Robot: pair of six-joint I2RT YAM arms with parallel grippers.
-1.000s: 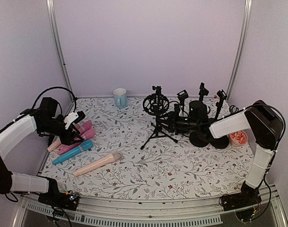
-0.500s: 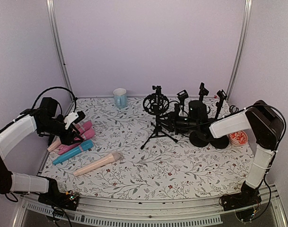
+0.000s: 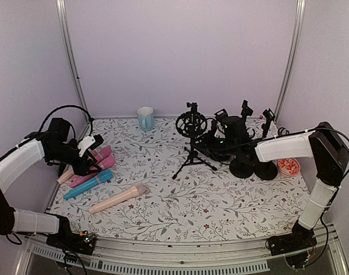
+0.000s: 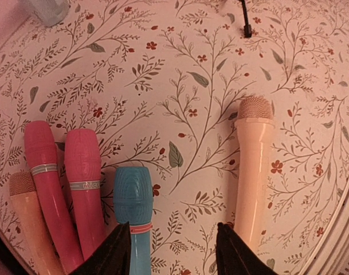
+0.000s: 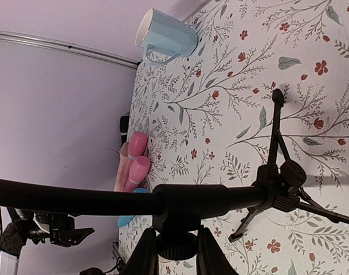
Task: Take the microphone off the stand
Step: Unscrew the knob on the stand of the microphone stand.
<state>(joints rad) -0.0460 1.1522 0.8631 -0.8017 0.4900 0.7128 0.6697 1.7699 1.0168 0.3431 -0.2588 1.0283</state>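
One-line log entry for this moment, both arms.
phase: grasp | right gripper: shut on black stand shaft | left gripper: open, empty, above loose microphones

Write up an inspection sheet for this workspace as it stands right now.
Surface: floral tablecloth, no spills seen.
Job's things: tripod stand mid-table, ring mount at its top; the microphone itself cannot be made out.
Clutter: blue mug; pink microphones, blue microphone and peach microphones lying at left; round-base stands; red patterned dish.
Grippers: left gripper open and empty above the lying microphones; right gripper closed on a black fitting of the stand.
Cables: black cable looped above the left arm.
Surroundings: lilac walls, metal posts.
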